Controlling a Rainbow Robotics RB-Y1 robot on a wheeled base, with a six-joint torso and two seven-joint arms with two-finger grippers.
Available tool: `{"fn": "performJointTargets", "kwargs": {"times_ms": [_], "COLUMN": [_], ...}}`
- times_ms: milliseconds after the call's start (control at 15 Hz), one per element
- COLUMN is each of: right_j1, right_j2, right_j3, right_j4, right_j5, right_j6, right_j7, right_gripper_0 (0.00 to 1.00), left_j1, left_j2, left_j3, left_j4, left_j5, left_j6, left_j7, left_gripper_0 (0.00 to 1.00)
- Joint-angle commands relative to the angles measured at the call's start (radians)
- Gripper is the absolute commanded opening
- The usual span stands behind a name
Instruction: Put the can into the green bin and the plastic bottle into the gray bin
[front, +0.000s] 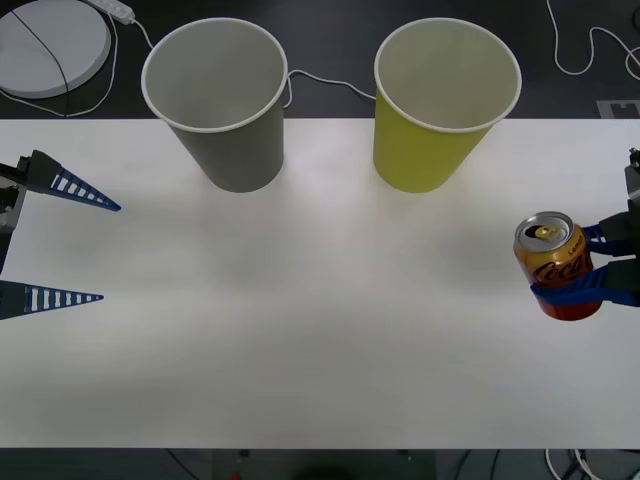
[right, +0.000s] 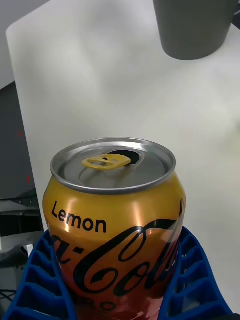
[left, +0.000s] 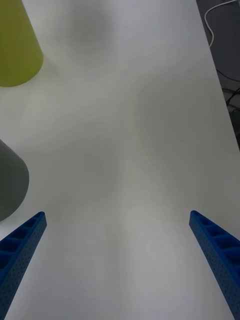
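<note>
The can (front: 555, 262) (right: 115, 225) is held upright above the table near its right edge, orange-gold over red, with an opened silver top. My right gripper (front: 560, 265) (right: 120, 295) is shut on it, one blue finger on each side of the body. At the back of the table the green bin (front: 440, 150) (left: 15, 45) stands upright to the can's far left. The gray bin (front: 235, 150) (right: 195, 30) (left: 10, 185) stands left of the green one. My left gripper (front: 110, 252) (left: 117, 216) hangs open at the table's left edge with nothing between its fingers. The plastic bottle is out of view.
The white table (front: 320, 330) stretches bare between the two arms and in front of both bins. Behind its far edge, on the dark floor, lie a round white disc (front: 50, 45) and white cables (front: 330, 82).
</note>
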Motion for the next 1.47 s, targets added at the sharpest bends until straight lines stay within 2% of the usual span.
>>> {"fn": "performJointTargets", "kwargs": {"times_ms": [67, 333, 667, 933, 1133, 1333, 1467], "right_j1": [-0.034, -0.125, -0.315, -0.473, -0.632, -0.815, -0.939], "right_j2": [-0.081, -0.147, -0.244, -0.279, -0.304, -0.301, -0.270], "right_j3": [-0.003, 0.005, 0.106, 0.212, 0.339, 0.492, 0.598], "right_j4": [-0.015, -0.015, 0.027, 0.105, 0.197, 0.301, 0.372], "right_j5": [-0.008, -0.019, 0.004, 0.036, 0.064, 0.120, 0.173], "right_j6": [0.000, 0.000, 0.000, 0.000, 0.000, 0.000, 0.000], "right_j7": [-0.120, -0.294, -0.510, -0.539, -0.539, -0.539, -0.539], "right_gripper_0": [0.00, 0.00, 0.00, 0.00, 0.00, 0.00, 0.00], "left_j1": [0.000, 0.000, 0.000, 0.000, 0.000, 0.000, 0.000], "left_j2": [0.000, 0.000, 0.000, 0.000, 0.000, 0.000, 0.000], "left_j3": [0.000, 0.000, 0.000, 0.000, 0.000, 0.000, 0.000], "left_j4": [0.000, 0.000, 0.000, 0.000, 0.000, 0.000, 0.000], "left_j5": [0.000, 0.000, 0.000, 0.000, 0.000, 0.000, 0.000], "left_j6": [0.000, 0.000, 0.000, 0.000, 0.000, 0.000, 0.000], "left_j7": [0.000, 0.000, 0.000, 0.000, 0.000, 0.000, 0.000], "left_gripper_0": [1.00, 1.00, 1.00, 1.00, 1.00, 1.00, 1.00]}}
